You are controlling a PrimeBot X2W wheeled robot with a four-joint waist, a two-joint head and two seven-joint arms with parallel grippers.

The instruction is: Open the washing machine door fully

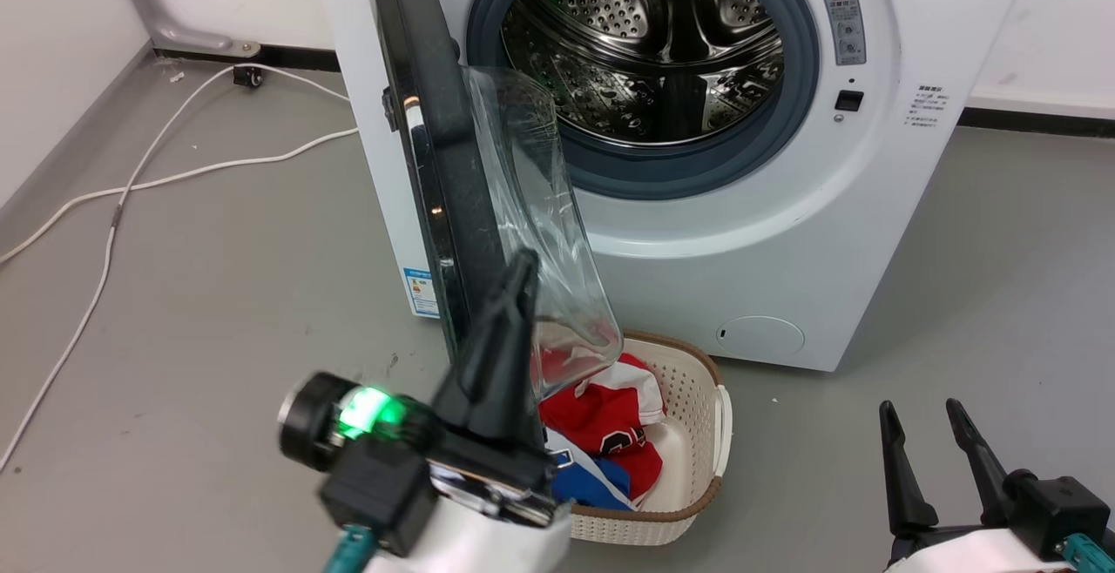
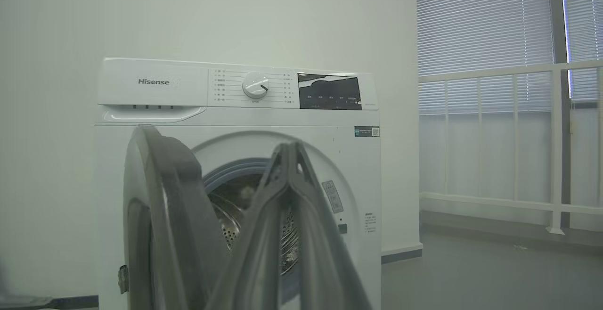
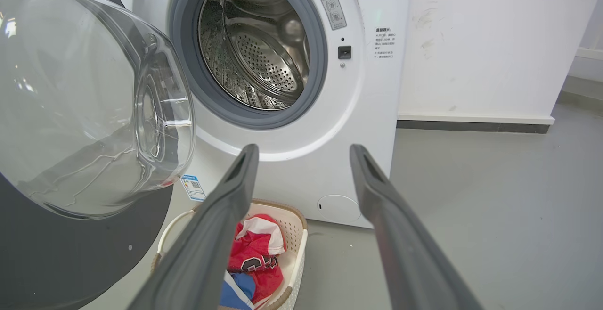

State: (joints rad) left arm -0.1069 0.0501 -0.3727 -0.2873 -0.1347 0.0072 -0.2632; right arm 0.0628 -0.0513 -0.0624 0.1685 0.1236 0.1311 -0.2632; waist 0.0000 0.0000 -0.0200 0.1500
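The white washing machine (image 1: 740, 233) stands with its steel drum exposed. Its door (image 1: 427, 120) is swung out to the left and shows nearly edge-on, the clear glass bowl (image 1: 540, 207) facing the drum side. My left gripper (image 1: 523, 264) is shut with nothing between its fingers. Its tips are at the door's lower inner side beside the bowl; whether they touch it I cannot tell. In the left wrist view the left gripper (image 2: 289, 146) rises just right of the door (image 2: 160, 197). My right gripper (image 1: 922, 412) is open at the lower right, away from the machine. The right wrist view looks past the right gripper (image 3: 304, 149) at the door (image 3: 70, 263).
A cream laundry basket (image 1: 697, 364) with red, white and blue clothes (image 1: 610, 425) sits on the floor under the door. White cables (image 1: 131, 181) run across the grey floor at left. A wall stands behind the machine, and bare floor lies to its right.
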